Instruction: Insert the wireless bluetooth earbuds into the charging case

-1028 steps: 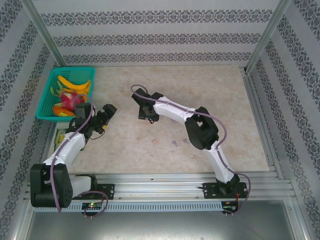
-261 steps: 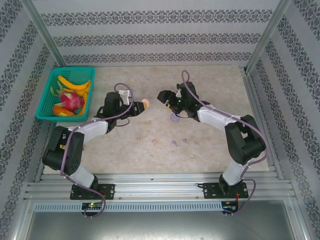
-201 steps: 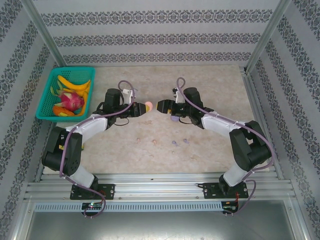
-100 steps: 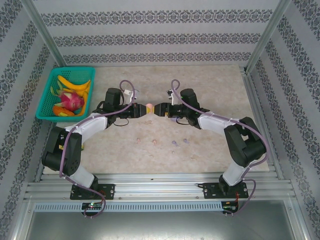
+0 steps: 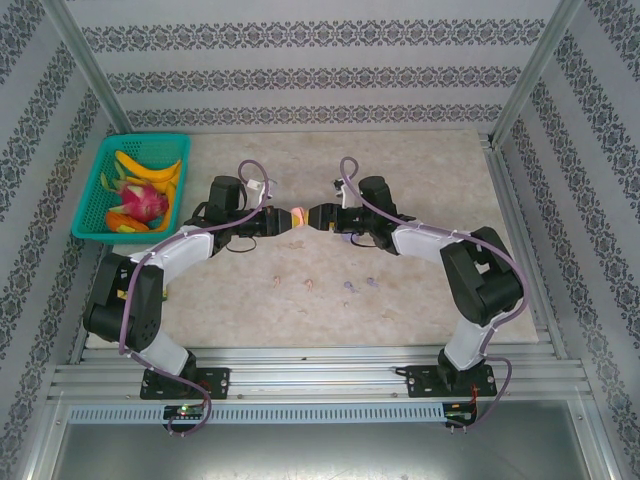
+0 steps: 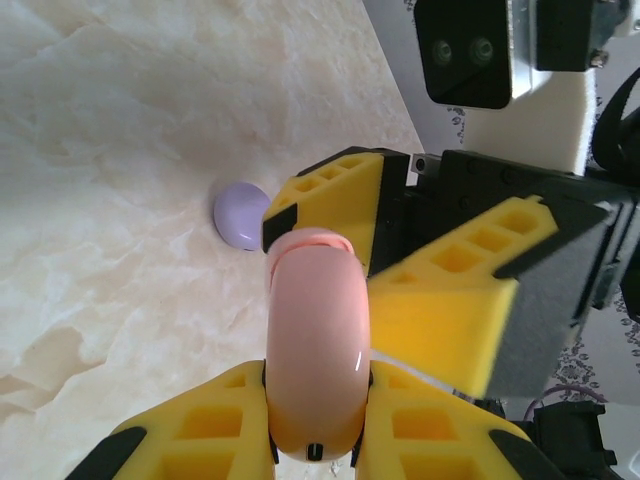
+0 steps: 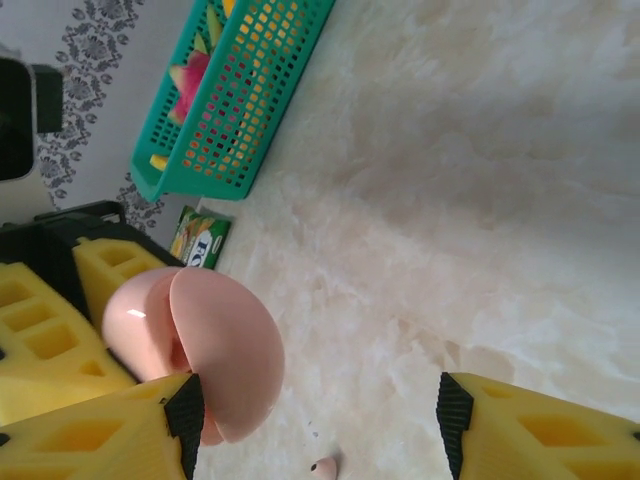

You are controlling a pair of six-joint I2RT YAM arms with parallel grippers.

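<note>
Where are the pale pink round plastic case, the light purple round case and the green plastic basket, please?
pale pink round plastic case (image 6: 318,335): left wrist view, glossy rounded edge.
light purple round case (image 6: 238,215): left wrist view, domed top.
green plastic basket (image 7: 255,105): right wrist view, mesh side wall.

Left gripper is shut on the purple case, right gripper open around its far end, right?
No: the left gripper is shut on the pink case; the left wrist view shows the purple case lying on the table. The right gripper is open around the pink one's end.
</note>
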